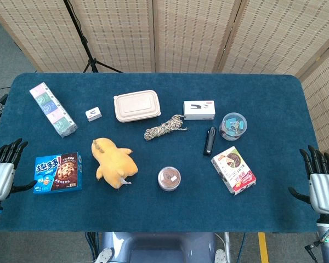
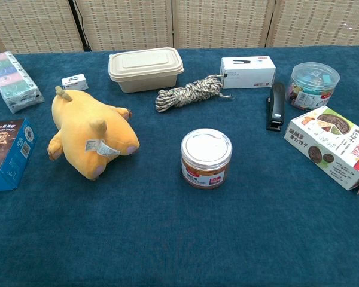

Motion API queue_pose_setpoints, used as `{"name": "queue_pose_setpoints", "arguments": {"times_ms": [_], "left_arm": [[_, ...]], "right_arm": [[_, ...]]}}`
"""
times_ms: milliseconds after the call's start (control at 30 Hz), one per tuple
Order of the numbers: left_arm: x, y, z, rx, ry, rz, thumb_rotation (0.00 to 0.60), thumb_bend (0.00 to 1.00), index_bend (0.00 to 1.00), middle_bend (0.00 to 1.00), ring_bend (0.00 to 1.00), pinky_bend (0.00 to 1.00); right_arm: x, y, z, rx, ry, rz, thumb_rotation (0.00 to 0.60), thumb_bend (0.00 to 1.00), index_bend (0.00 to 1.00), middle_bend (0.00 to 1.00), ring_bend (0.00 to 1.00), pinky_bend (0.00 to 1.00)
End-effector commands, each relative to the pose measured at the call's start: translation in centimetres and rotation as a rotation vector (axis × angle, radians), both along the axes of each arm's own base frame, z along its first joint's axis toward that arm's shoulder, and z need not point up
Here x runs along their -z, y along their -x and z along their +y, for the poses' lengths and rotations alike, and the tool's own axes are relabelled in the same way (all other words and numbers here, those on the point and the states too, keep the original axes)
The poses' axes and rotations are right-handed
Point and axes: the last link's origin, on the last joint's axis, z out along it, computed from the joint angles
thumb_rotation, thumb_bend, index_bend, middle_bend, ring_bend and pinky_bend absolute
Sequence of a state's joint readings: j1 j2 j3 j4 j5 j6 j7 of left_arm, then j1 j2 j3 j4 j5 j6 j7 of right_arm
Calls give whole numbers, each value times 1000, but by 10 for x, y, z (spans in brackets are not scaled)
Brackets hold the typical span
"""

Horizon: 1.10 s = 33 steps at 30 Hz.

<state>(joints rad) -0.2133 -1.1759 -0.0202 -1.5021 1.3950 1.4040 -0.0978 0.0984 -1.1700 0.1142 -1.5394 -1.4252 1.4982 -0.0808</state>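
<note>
My left hand (image 1: 3, 171) hovers at the table's left edge, fingers spread, holding nothing; the blue cookie box (image 1: 57, 172) (image 2: 6, 153) lies just right of it. My right hand (image 1: 321, 183) hangs at the right edge, fingers apart and empty, nearest the white snack box (image 1: 233, 170) (image 2: 330, 146). Neither hand shows in the chest view. A yellow plush toy (image 1: 114, 163) (image 2: 90, 131) lies left of centre, and a small lidded jar (image 1: 169, 178) (image 2: 206, 158) stands near the front middle.
On the blue table (image 1: 153, 219): a beige lidded food container (image 1: 136, 106) (image 2: 146, 69), a coiled rope (image 1: 164, 127) (image 2: 190, 92), a white stapler box (image 1: 199, 109) (image 2: 248, 72), a black stapler (image 1: 209, 140) (image 2: 276, 106), a clear tub of clips (image 1: 233, 126) (image 2: 312, 85), a tissue pack (image 1: 52, 109) (image 2: 11, 80), a tiny white box (image 1: 94, 113) (image 2: 75, 82).
</note>
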Motion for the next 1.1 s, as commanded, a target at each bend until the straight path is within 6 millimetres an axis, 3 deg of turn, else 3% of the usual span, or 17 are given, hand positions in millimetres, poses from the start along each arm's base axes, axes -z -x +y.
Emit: {"name": "queue_pose_setpoints", "arguments": {"times_ms": [33,300,633,733,767,867,933,1100], "left_arm": [[-1,1,0,-4,-1,4,600,0,0,0,0,0],[-1,3,-3,2,11,13,600,0,0,0,0,0],[11,-3,7,155,85,28,594,0,0,0,0,0],[21,-13,13,205,108,-90,382,0,0,0,0,0],[22,-15,16,235,105,-116,260,0,0,0,0,0],[31,-25,27,357,79,-110,44,0,0,0,0,0],[37,-34,34,423,76,-110,1,0,0,0,0,0],[68,-65,60,565,149,-132,0,0,0,0,0,0]], "right_arm": [[-1,2,1,11,-2,3,600,0,0,0,0,0],[-6,-1,6,11,13,4,600,0,0,0,0,0],[-10,0,8,16,24,7,600,0,0,0,0,0],[-12,-1,8,12,39,21,600,0,0,0,0,0],[-11,-1,8,10,38,22,600,0,0,0,0,0],[-6,-1,7,13,21,23,600,0,0,0,0,0],[-3,0,6,19,12,29,600,0,0,0,0,0],[0,3,3,46,6,40,600,0,0,0,0,0]]}}
